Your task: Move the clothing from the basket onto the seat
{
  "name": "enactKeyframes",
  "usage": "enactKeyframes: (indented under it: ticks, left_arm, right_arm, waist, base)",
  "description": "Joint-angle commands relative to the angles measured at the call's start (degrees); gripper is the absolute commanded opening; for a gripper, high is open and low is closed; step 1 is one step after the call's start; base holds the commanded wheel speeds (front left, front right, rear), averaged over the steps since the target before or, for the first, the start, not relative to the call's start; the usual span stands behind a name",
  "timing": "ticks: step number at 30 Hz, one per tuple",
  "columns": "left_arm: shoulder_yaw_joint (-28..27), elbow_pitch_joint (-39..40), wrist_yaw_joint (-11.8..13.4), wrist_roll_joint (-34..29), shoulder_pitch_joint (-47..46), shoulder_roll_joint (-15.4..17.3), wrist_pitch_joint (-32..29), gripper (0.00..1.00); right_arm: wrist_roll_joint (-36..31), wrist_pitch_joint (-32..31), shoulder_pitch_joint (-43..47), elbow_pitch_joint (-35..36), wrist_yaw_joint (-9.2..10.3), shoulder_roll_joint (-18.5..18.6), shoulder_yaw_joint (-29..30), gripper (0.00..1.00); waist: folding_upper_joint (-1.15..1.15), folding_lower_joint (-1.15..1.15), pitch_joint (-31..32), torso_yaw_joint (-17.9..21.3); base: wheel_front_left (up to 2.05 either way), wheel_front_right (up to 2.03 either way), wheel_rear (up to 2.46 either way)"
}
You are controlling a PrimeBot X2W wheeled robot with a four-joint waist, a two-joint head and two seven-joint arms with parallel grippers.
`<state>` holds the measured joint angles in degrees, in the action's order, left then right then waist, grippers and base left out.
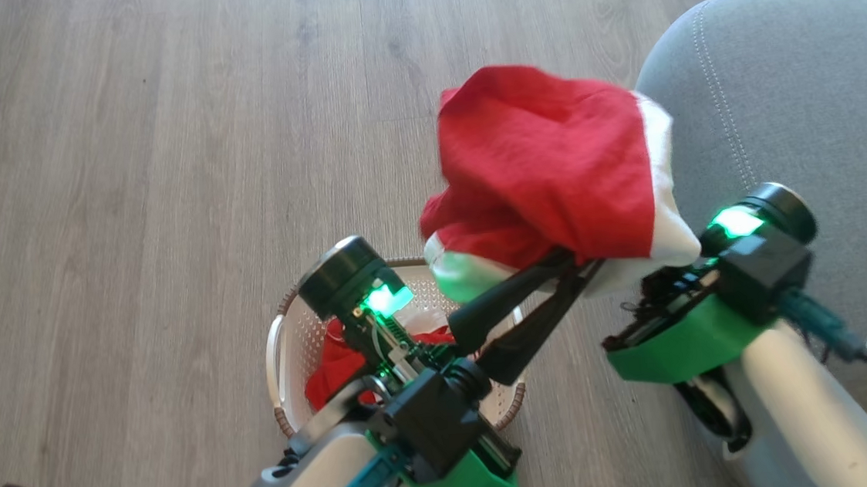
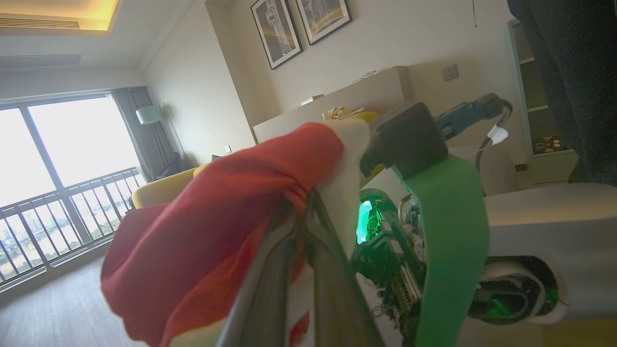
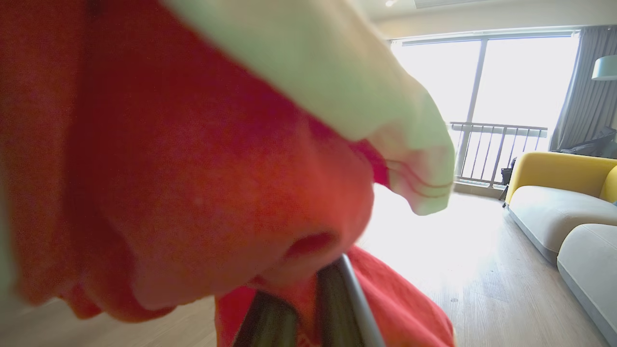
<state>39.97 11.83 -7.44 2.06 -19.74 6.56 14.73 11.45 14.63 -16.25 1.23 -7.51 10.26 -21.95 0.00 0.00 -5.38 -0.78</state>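
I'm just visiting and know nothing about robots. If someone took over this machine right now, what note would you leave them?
Left gripper: shut on the red fabric garment with a white band.
Right gripper: shut on the same garment.
Done: garment held up clear of the cream perforated plastic basket, not yet on the grey upholstered seat cushion.
To do: lay it on the seat, then fetch the red clothing in the basket.

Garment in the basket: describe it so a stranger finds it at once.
Left of the grey seat, a cream basket stands on the wooden floor. The basket garment, red and bunched, lies inside it, unlike the lifted garment, which hangs above with a white band.
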Motion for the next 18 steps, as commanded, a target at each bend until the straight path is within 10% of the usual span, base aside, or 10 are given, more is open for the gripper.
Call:
enactKeyframes:
  ticks: [1, 18]
  left_arm:
    - [-2.7, 1.4, 0.0, 0.7, -1.1, 0.0, 0.3, 0.00]
    - [-4.7, -4.5, 0.0, 1.1, 0.9, -0.2, 0.3, 0.00]
  right_arm:
    - [0.5, 0.4, 0.6, 2.7, 0.02, -1.3, 0.7, 0.00]
    - [1.4, 0.4, 2.1, 7.3, 0.02, -5.5, 8.7, 0.00]
  waist:
    - [0.00, 0.00, 0.2, 0.0]
    - [0.00, 0.00, -0.6, 1.0]
  base:
    - [0.00, 0.00, 0.00]
    - [0.00, 0.00, 0.00]
